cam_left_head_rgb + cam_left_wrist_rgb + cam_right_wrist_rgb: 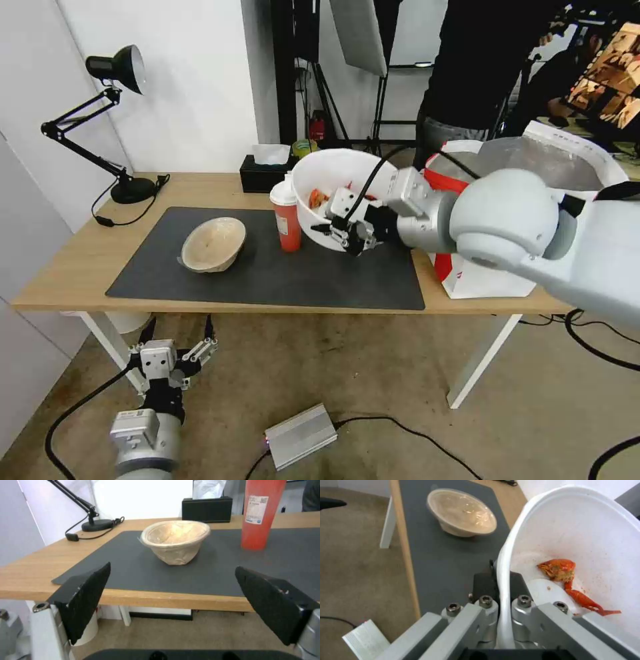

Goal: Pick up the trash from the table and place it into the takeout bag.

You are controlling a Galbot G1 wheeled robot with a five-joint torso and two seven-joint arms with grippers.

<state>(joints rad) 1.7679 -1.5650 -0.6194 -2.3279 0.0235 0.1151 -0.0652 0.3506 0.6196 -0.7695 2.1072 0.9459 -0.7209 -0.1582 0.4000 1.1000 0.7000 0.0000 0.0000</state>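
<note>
My right gripper point(347, 233) is shut on the rim of the white round plastic bowl point(320, 180), holding it tilted above the dark grey mat point(267, 273). Red crayfish scraps point(565, 576) lie inside the bowl point(586, 542), whose rim is pinched between the fingers point(488, 605). The red drink cup point(287, 217) with a white domed lid stands just left of the lifted bowl. The beige shallow bowl point(213, 243) rests on the mat's left part. The red-and-white takeout bag point(527, 173) stands open at the table's right end. My left gripper point(179, 340) hangs open in front of the table's front edge, facing the beige bowl point(175, 541).
A black tissue box point(267, 173) sits at the table's back edge and a black desk lamp point(117, 120) at the back left. On the floor lies a silver box point(300, 437) with cables. A person stands behind the table near the bag.
</note>
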